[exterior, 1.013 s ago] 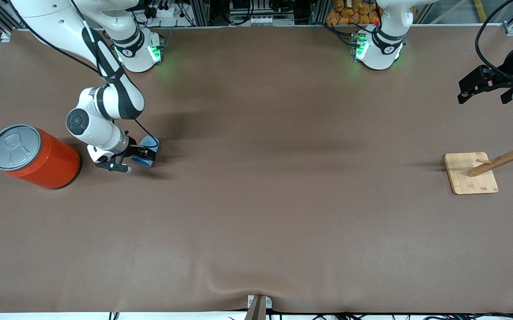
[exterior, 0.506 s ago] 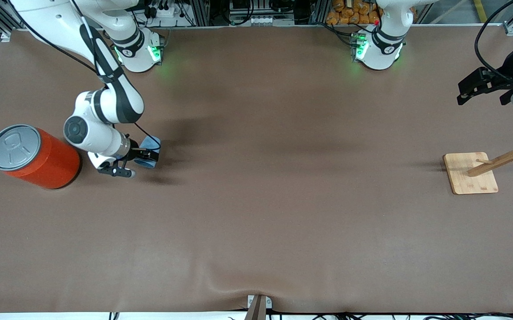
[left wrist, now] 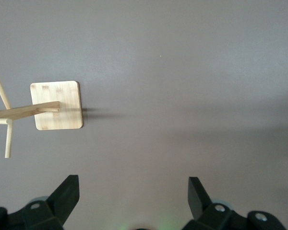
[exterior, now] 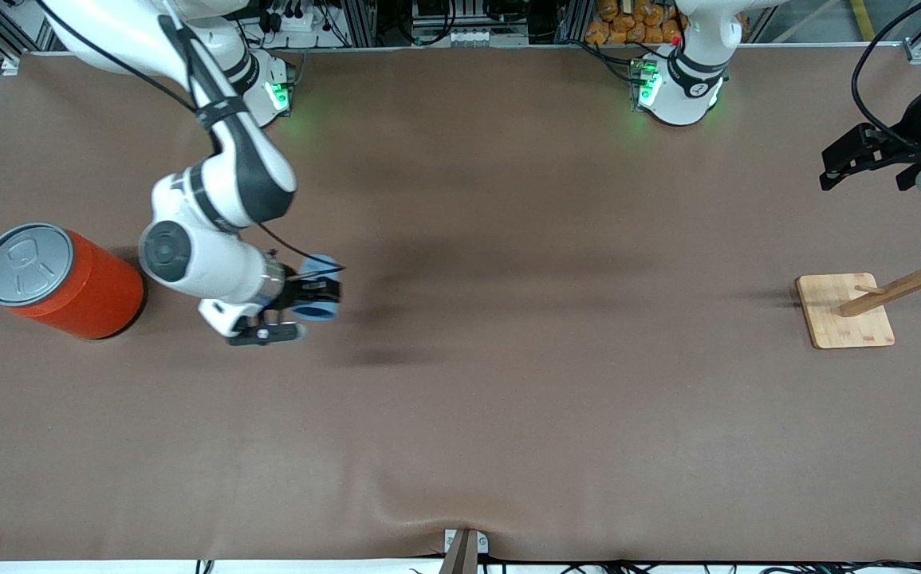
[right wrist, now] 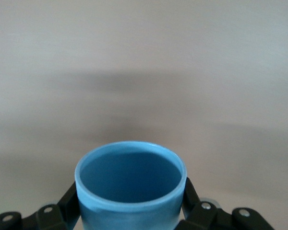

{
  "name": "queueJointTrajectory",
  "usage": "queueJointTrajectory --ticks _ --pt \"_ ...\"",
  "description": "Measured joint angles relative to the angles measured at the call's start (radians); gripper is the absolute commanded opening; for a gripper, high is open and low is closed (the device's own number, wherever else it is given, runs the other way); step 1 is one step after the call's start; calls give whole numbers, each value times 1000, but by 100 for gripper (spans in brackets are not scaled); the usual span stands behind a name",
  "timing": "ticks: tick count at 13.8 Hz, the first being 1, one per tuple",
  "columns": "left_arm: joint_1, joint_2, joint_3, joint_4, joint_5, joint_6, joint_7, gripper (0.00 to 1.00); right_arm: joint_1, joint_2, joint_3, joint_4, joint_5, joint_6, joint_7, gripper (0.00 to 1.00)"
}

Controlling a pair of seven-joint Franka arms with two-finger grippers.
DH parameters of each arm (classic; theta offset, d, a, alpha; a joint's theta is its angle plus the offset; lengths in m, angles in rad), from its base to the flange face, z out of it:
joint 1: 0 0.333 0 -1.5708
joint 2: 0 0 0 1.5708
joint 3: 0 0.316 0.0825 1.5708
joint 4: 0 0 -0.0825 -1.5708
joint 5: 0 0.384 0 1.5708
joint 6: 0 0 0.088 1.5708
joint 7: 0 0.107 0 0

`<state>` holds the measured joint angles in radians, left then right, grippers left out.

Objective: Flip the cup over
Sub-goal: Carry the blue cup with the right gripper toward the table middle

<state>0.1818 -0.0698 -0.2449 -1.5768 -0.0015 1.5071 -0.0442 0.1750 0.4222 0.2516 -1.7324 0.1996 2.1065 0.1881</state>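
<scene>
My right gripper [exterior: 307, 296] is shut on the small light-blue cup [exterior: 319, 288] and holds it upright above the brown table, its mouth facing up. In the right wrist view the cup [right wrist: 130, 191] sits between the two black fingers [right wrist: 69, 201], its darker blue inside showing. My left gripper [exterior: 867, 155] is open and empty, up in the air at the left arm's end of the table; its view shows both fingertips [left wrist: 69, 189] wide apart over bare table.
A large orange can [exterior: 61, 279] with a grey lid stands at the right arm's end. A wooden peg stand [exterior: 847, 309] on a square base stands at the left arm's end, also in the left wrist view [left wrist: 57, 105].
My right gripper has lifted the cup off the table and carried it away from the orange can, toward the table's middle. The left arm has stayed still.
</scene>
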Motion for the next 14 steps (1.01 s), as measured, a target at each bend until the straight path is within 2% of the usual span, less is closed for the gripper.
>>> queueJointTrajectory --ticks 2,5,7,9,11,14 --pt "0 0 0 1 0 0 0 100 57 83 58 120 -11 1 -5 25" --pt "1 0 0 1 0 0 0 100 213 214 69 307 -154 2 -42 24" --pt "1 0 1 1 0 0 0 100 303 296 67 401 -227 3 -150 24" --pt "1 0 1 2 0 0 0 100 367 368 65 475 -281 4 -268 22" --pt "1 0 1 2 0 0 0 100 424 421 58 528 -342 6 -330 14" --pt "1 0 1 2 0 0 0 100 524 466 23 561 -415 58 -374 15"
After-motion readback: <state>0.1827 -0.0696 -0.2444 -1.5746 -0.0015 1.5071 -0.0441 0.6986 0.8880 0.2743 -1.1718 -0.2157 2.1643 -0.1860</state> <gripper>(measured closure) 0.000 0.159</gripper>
